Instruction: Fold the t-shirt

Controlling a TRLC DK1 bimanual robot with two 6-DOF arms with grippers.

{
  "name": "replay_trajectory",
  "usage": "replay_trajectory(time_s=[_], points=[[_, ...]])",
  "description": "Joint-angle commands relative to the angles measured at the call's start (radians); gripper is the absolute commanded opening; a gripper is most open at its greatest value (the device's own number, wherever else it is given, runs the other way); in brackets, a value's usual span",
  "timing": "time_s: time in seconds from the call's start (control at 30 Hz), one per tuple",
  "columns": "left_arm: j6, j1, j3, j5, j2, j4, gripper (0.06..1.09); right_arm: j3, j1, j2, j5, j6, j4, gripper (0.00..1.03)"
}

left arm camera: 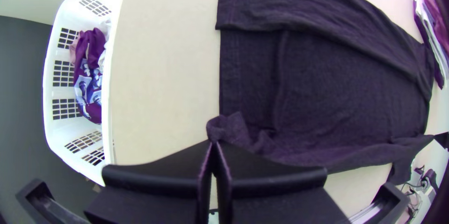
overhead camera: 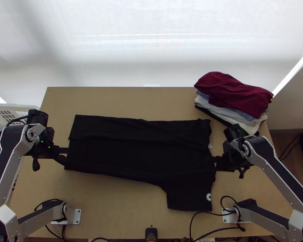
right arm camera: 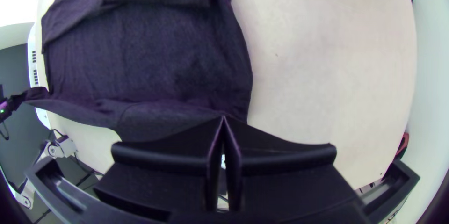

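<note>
Flat and black, the left gripper [overhead camera: 66, 151] pinches a ruffled bit of soft black t-shirt [overhead camera: 131, 153] at the cloth's nine o'clock; the shirt spreads toward three, far side folded over, squared sleeve [overhead camera: 190, 197] near five. The right gripper [overhead camera: 216, 162], at three, pinches it too, shirt toward nine. Rumpled clothes [overhead camera: 234, 94] stack at two.

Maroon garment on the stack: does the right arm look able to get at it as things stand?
Probably not: the right pincer looks shut on the black t-shirt. Otherwise the way seems free, as the maroon garment lies uncovered on top.
</note>
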State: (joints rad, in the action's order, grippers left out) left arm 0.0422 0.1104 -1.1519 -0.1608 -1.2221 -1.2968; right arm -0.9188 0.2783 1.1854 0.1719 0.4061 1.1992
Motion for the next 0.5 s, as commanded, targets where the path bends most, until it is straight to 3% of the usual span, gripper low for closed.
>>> replay_trajectory(time_s=[0.0, 0.47], points=[[0.008, 0.012, -0.034, 0.004, -0.017, -0.013, 0.10, -0.045, -0.018, -0.004, -0.006, -0.015, 0.019, 0.03], [-0.038, 0.041, -0.123, 0.004, -0.160, 0.097, 0.10, -0.219, -0.034, 0.111, -0.005, -0.013, 0.019, 0.03]])
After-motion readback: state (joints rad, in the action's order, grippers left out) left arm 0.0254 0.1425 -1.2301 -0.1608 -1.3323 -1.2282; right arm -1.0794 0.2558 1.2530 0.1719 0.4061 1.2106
